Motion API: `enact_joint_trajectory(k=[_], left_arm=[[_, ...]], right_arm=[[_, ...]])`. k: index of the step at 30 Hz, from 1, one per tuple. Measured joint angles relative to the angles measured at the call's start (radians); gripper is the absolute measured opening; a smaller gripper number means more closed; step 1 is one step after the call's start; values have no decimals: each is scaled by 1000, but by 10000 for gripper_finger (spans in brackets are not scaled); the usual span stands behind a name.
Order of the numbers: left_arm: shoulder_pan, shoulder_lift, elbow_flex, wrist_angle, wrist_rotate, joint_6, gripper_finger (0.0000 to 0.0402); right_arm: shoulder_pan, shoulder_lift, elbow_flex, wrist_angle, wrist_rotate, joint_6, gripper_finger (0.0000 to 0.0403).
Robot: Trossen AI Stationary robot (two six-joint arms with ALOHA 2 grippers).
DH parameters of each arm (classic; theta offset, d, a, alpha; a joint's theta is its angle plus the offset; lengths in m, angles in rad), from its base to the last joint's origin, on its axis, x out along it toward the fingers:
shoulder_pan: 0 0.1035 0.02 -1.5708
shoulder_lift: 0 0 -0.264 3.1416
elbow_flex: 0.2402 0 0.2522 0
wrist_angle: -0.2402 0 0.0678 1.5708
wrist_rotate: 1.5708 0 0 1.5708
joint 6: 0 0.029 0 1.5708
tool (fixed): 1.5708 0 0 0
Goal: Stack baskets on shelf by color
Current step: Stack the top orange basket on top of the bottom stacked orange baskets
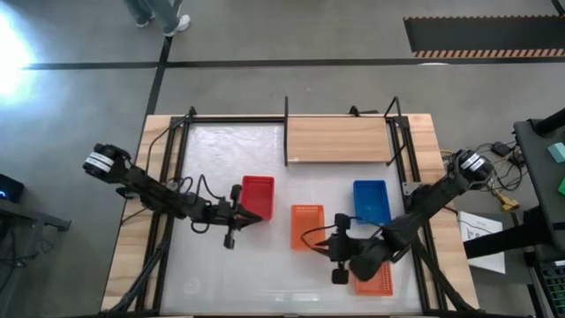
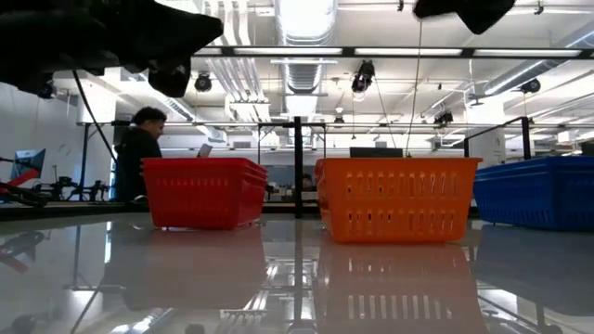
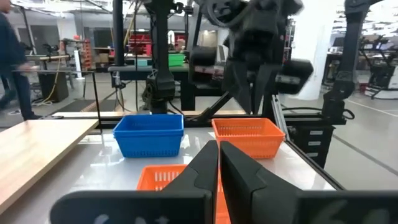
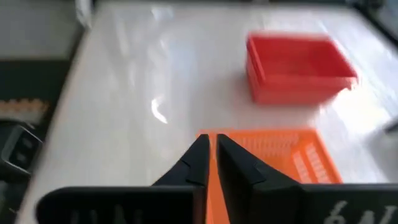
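Jaws on both arms are closed on nothing — left gripper (image 1: 237, 217) beside the red basket (image 1: 257, 196) at centre, right gripper (image 1: 338, 250) lower right. The shelf (image 1: 338, 140) at upper centre sits bare. Best to open wide and descend squarely over one basket wall — the orange basket (image 1: 306, 226) is nearest.

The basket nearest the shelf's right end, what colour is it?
Blue: the blue basket, clearest in the high view, sits just below the shelf.

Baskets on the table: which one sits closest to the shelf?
The blue basket. It lies just below the shelf at its right end, while the red basket and both orange ones sit farther from it.
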Motion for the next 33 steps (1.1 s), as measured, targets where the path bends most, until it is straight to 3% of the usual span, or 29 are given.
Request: enact_joint_trajectory(k=[8, 16, 22, 33], left_arm=[[4, 4, -4, 3, -10, 0, 0], [5, 36, -6, 2, -11, 0, 0], [5, 41, -6, 1, -11, 0, 0], [5, 38, -6, 2, -11, -1, 0]], right_arm=[[-15, 199, 285, -418, -65, 242, 114], [-49, 365, 507, -563, -220, 278, 171], [-83, 446, 581, -676, -234, 267, 179], [-151, 558, 596, -715, -295, 154, 151]])
